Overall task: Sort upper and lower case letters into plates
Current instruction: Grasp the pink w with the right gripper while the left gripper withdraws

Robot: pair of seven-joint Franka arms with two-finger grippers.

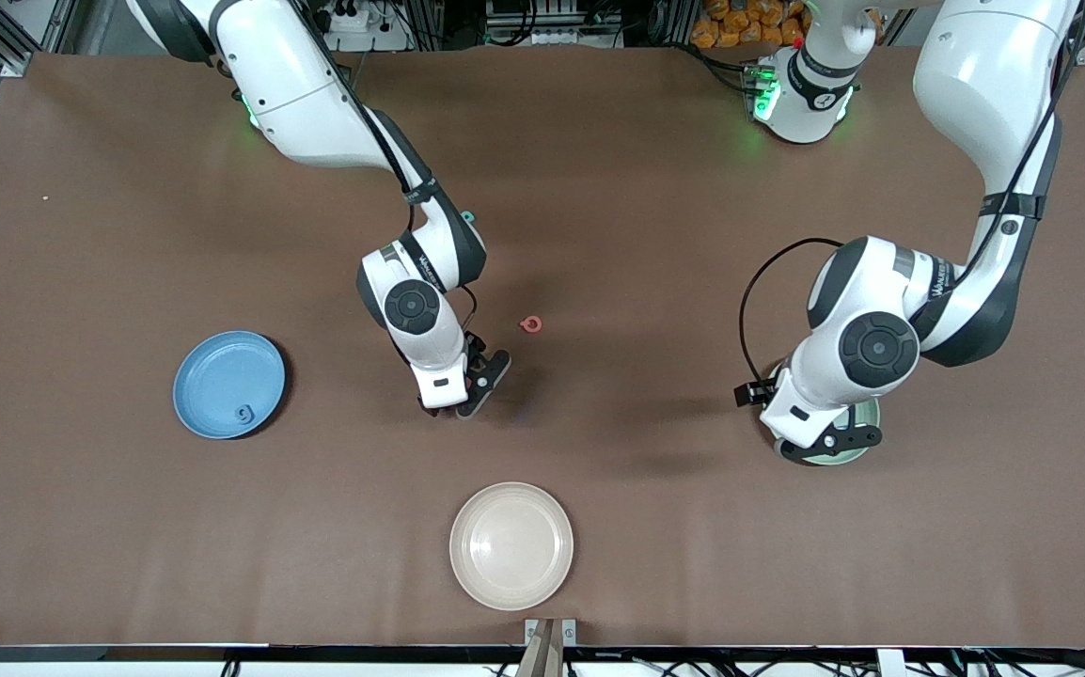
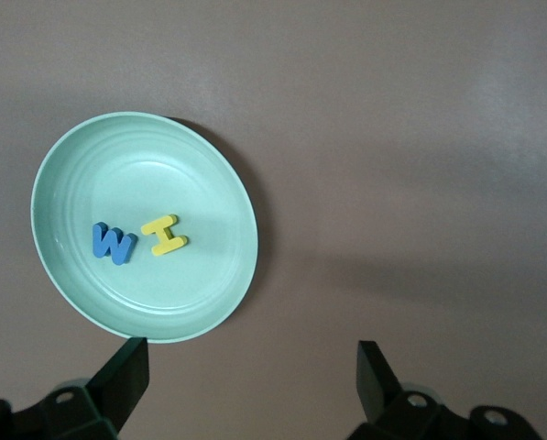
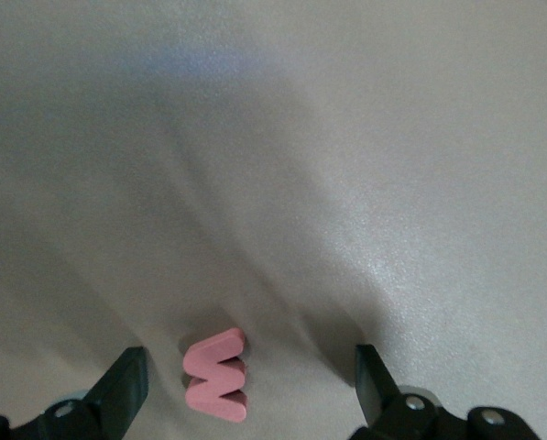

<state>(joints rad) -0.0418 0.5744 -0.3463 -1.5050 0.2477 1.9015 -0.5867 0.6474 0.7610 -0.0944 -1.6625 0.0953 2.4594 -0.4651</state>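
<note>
Fingers of the right gripper stand wide and empty, straddling a pink letter flat on the table, its short axis running across the gap; red letter lies just beside; left gripper, open and empty, waits over the mint plate holding two letters.

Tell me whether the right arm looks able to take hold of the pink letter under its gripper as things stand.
Probably yes. The right gripper is open over bare table, and the pink letter lies flat between its fingers with nothing beside it. The blue plate and the cream plate sit well clear.
</note>
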